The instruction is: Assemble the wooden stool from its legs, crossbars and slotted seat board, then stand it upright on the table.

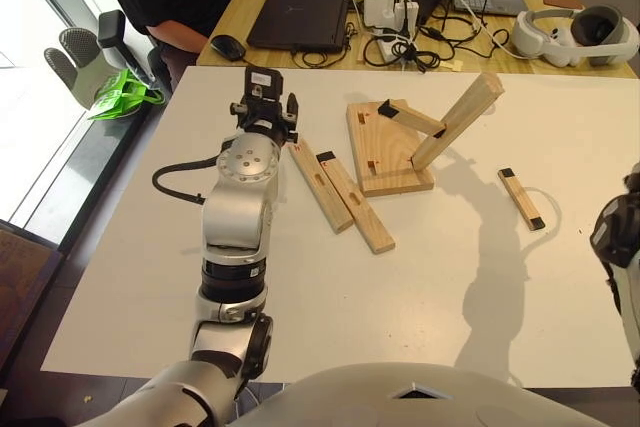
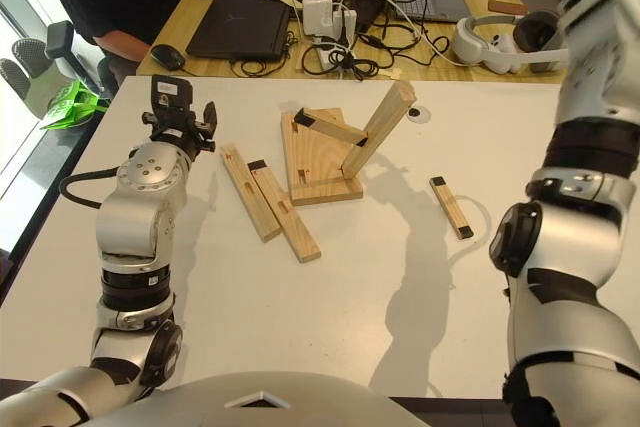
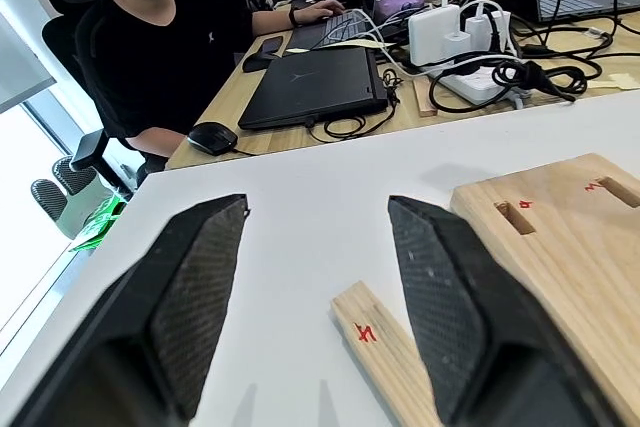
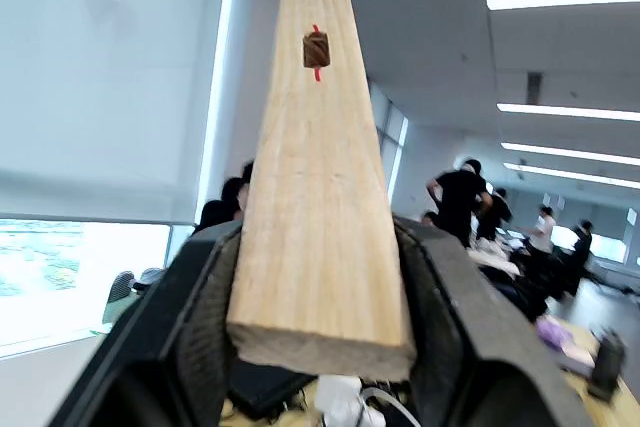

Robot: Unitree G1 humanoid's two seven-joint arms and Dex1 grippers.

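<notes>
The slotted seat board (image 1: 385, 159) lies flat at the middle back of the white table. One leg (image 1: 460, 119) stands tilted in it, and a black-tipped crossbar (image 1: 410, 115) runs from that leg over the board. Two more legs (image 1: 320, 185) (image 1: 357, 205) lie side by side to the board's left. A short crossbar (image 1: 521, 198) lies alone to the right. My left gripper (image 3: 320, 277) hovers open and empty left of the lying legs, near the end of one (image 3: 385, 352). My right gripper (image 4: 320, 287) is raised high, shut on a further leg (image 4: 318, 167) that points up.
A wooden desk (image 1: 235, 32) abuts the table's far edge, carrying a laptop (image 1: 298, 15), a mouse (image 1: 228, 46), a power strip with cables (image 1: 395, 17) and a headset (image 1: 575, 35). A person in black (image 3: 170, 57) sits there. The table's front half (image 1: 400, 317) is bare.
</notes>
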